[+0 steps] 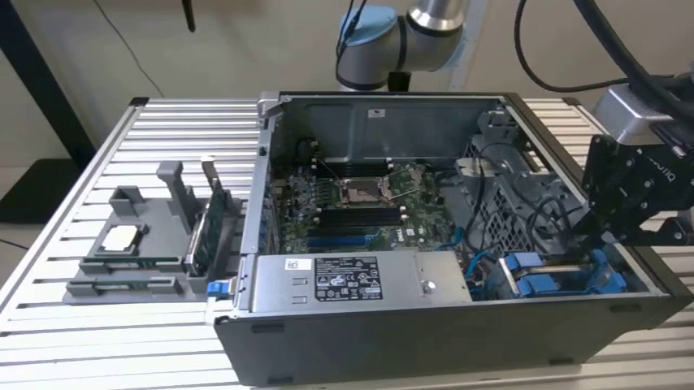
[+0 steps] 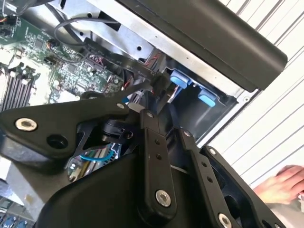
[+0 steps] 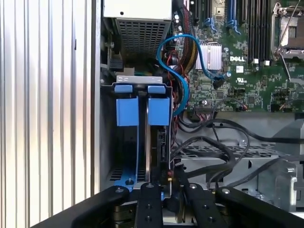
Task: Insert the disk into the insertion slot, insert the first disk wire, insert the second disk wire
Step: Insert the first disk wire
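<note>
The insertion slot (image 1: pixel 564 280) is the dark drive cage with blue fittings in the case corner at the exterior view's right. In the first wrist view, the cage (image 3: pixel 142 137) has two blue tabs side by side. A dark disk (image 3: pixel 160 142) sits in the bay under one tab. My gripper (image 1: pixel 603 240) reaches down into the case just beside the cage. In both wrist views its fingers (image 3: pixel 149 199) close on the black plug of a disk wire (image 3: pixel 171 187) at the disk's end. The gripper (image 2: pixel 154 90) meets near the blue tabs (image 2: pixel 179 80).
The green motherboard (image 1: pixel 358 203) and silver power supply (image 1: pixel 358 276) fill the rest of the open case. Black cables (image 3: pixel 213 142) and a looping blue cable (image 3: pixel 176 61) crowd next to the cage. A grey parts fixture (image 1: pixel 141 244) stands outside. A person's hand (image 2: pixel 284 184) rests on the slatted table.
</note>
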